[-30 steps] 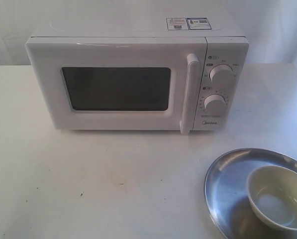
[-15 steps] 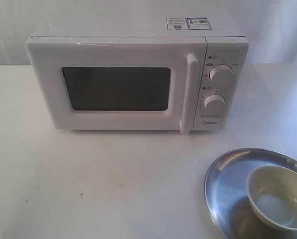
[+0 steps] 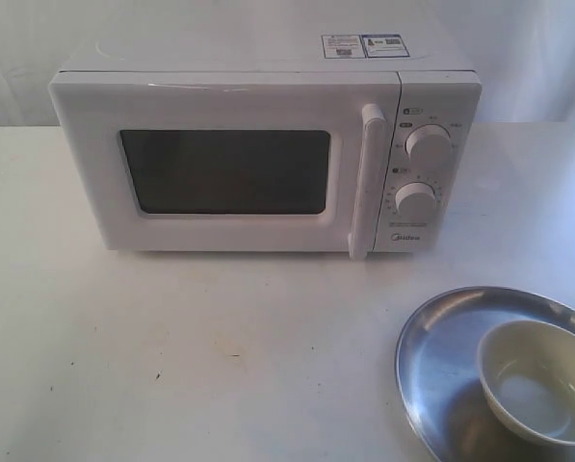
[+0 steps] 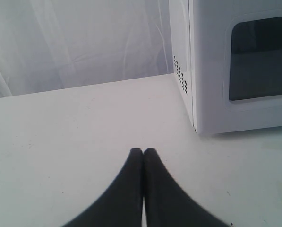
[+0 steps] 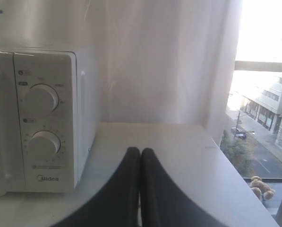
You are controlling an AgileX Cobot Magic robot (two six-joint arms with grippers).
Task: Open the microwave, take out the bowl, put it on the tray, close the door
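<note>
The white microwave stands at the back of the table with its door shut and the tall bar handle beside the two knobs. At the front right lies the steel tray, and the cream-white bowl sits on it. Neither arm shows in the exterior view. My left gripper is shut and empty, over bare table off the microwave's left side. My right gripper is shut and empty, off the side of the microwave where the knobs are.
A white curtain hangs behind the table. In the right wrist view the table's edge runs along a window with a street far below. The tray reaches past the exterior view's right and lower edges.
</note>
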